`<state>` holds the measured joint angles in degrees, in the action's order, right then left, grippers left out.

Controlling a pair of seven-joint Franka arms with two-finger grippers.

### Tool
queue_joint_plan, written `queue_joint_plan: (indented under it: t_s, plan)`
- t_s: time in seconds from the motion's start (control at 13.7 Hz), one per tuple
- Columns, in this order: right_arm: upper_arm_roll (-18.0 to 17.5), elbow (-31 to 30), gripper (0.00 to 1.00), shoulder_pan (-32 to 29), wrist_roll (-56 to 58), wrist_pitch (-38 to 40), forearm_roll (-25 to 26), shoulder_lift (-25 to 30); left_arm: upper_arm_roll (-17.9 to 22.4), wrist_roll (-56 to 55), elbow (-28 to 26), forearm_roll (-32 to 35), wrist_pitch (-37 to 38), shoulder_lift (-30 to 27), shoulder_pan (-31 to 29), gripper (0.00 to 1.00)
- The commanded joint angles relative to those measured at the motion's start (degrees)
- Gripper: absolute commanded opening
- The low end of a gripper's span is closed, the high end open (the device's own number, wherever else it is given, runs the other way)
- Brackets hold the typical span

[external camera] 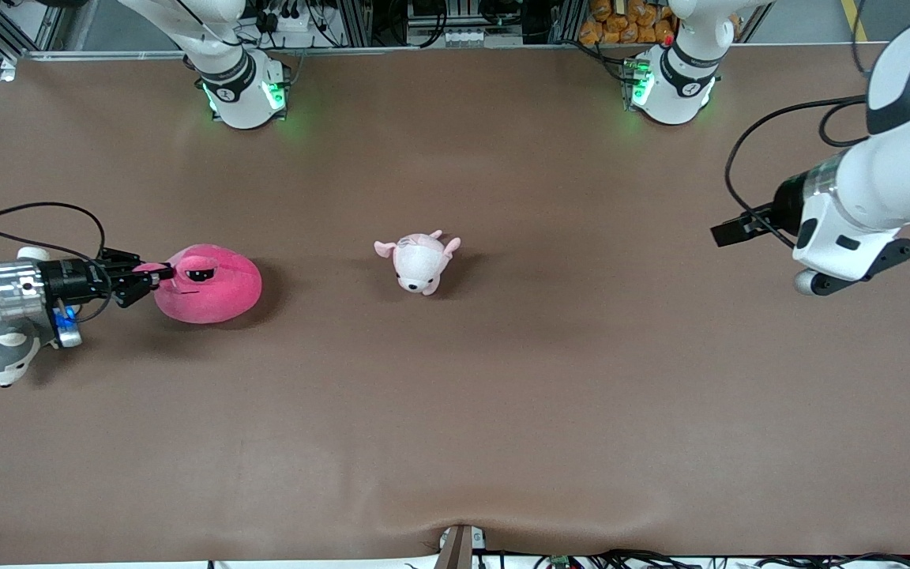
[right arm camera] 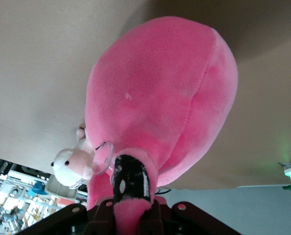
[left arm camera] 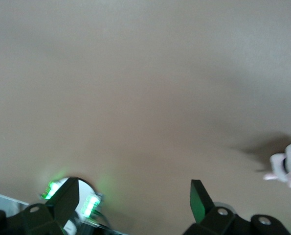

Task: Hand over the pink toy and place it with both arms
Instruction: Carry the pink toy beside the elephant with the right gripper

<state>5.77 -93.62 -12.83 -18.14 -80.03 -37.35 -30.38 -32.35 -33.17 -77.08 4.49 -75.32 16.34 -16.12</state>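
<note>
The pink toy [external camera: 210, 286], a big round hot-pink plush with dark sunglasses eyes, sits low at the right arm's end of the table. My right gripper [external camera: 151, 276] is shut on a pink part that sticks out beside the eyes. In the right wrist view the pink toy [right arm camera: 160, 98] fills the frame, and that pink part runs down between the jaws of the right gripper [right arm camera: 133, 215]. I cannot tell whether the toy touches the table. My left gripper [external camera: 727, 231] moves through the air over the left arm's end of the table. The left gripper [left arm camera: 133, 200] is open with nothing between its fingers.
A small pale pink-and-white plush [external camera: 421, 261] lies near the table's middle, and it also shows in the left wrist view [left arm camera: 287, 169]. A grey-and-white husky plush [external camera: 5, 352] lies under the right arm's wrist. The arm bases [external camera: 242, 91] stand along the edge farthest from the front camera.
</note>
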Motion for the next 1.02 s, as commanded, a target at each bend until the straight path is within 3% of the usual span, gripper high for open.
queue_joint_plan:
  t_s: [0.0, 0.29, 0.36, 0.51, 0.8, 0.95]
  plan:
    - [-1.29, 2.38, 0.0, -0.44, 1.62, 0.93, -0.09, -2.04, -0.09, 9.15, -0.27, 2.97, 0.79, -0.87, 0.04, 1.0]
    - [-1.29, 5.56, 0.0, -0.71, 1.88, 0.41, 1.93, -7.32, -0.26, 14.1, -0.62, 3.69, 2.97, -1.66, -2.76, 1.0]
    - [-1.29, 5.56, 0.15, -0.53, 1.88, -0.99, 2.11, -7.42, -0.61, 14.1, -0.62, 1.86, 5.86, -1.58, -3.65, 1.0]
    - [-1.29, 5.73, 1.0, -0.01, 1.88, -3.11, 3.95, -7.33, -0.52, 12.7, -0.62, -2.1, 6.42, -1.58, -3.66, 1.0]
    - [-1.64, 11.96, 1.0, 1.05, 1.8, -2.59, 9.47, -6.28, -0.79, 7.18, -0.62, -2.03, 6.33, -1.4, -2.69, 1.0]
    - [-1.73, 12.68, 1.0, 3.5, 2.67, -3.28, 13.6, -2.17, -0.44, 6.01, -0.27, -1.59, 3.71, -1.14, -2.51, 1.0]
